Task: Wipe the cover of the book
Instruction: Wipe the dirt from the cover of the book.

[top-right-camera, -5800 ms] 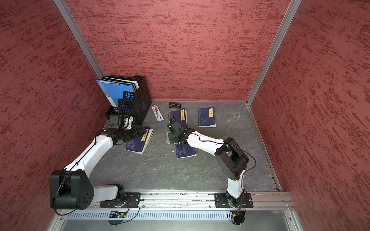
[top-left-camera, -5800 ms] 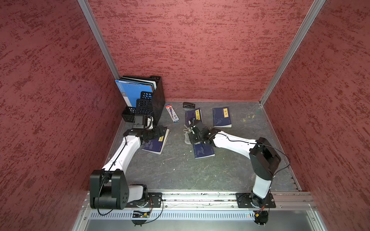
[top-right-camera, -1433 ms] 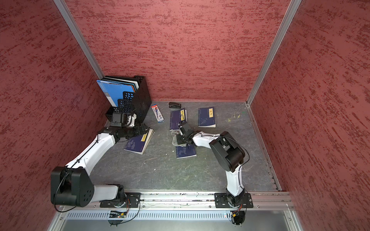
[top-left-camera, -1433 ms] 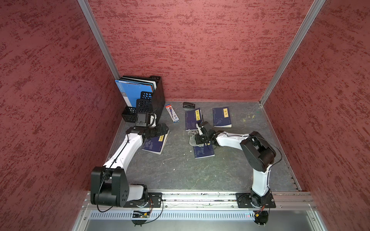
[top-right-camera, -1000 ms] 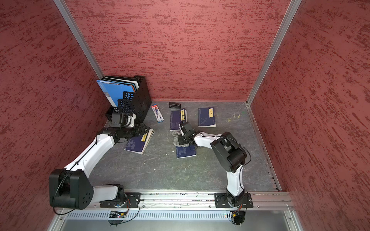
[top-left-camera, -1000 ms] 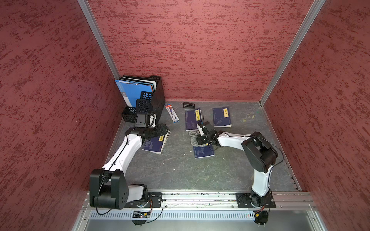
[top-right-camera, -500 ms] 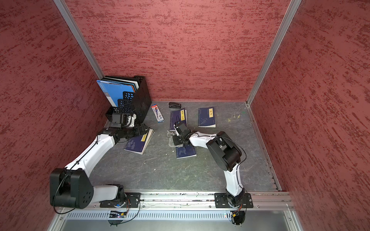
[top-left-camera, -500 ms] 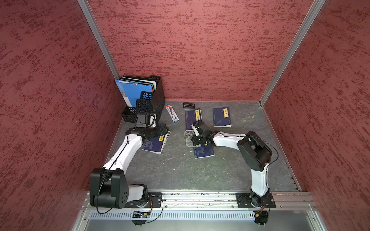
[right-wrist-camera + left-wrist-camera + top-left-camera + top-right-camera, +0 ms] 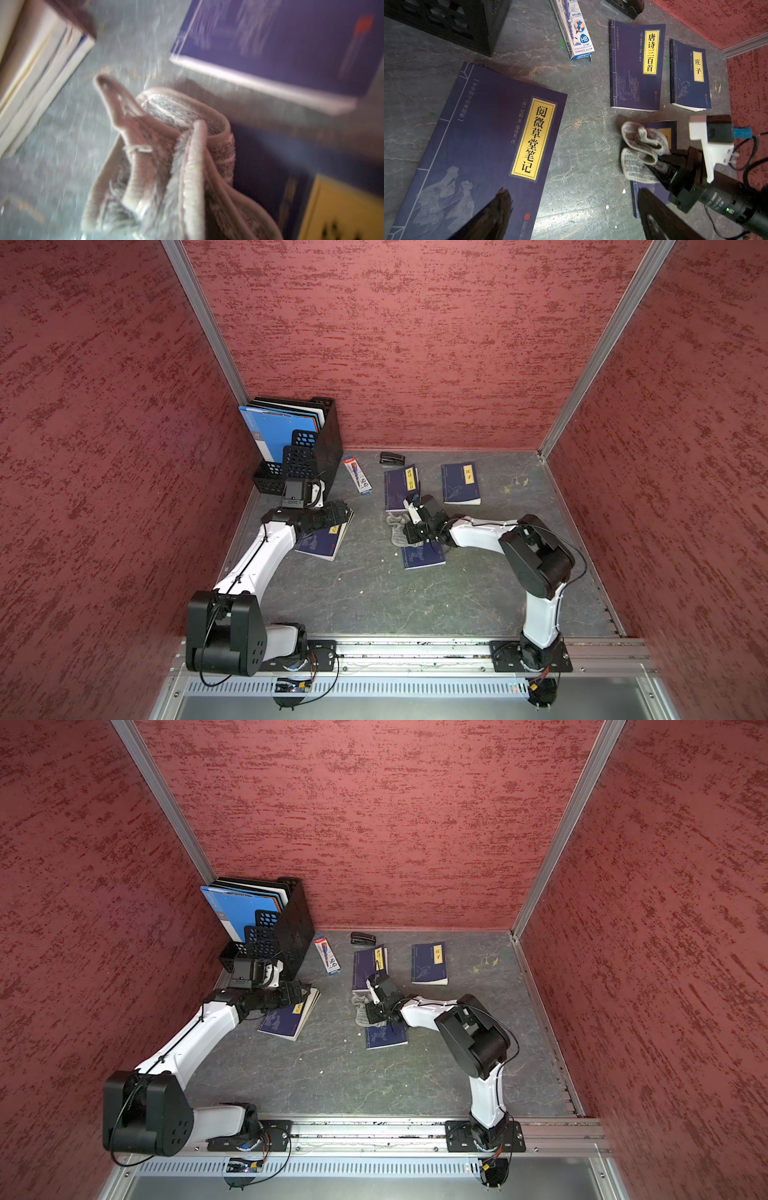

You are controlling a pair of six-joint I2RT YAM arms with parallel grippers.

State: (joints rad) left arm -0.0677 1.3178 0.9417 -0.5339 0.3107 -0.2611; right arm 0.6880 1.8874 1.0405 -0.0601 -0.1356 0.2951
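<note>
"Where's the book that's being wiped?"

"The small navy book [image 9: 424,559] lies flat near the middle of the table [image 9: 374,593]. It sits right under the right gripper [image 9: 407,531], so in both top views only its near half shows."

"What's that gripper doing?"

"Its jaws are pinched tight on a bunched grey cloth [image 9: 639,149]. The cloth rests on the book's far-left part and spills onto the table to the left."

"And the left gripper?"

"The left gripper [image 9: 572,190] is spread wide and holds nothing. It hangs over the larger navy book [image 9: 322,541] on the left, well apart from the cloth."

"Any containers?"

"A black file rack [image 9: 332,435] stands in the far left corner with blue folders [image 9: 282,433] upright inside."
</note>
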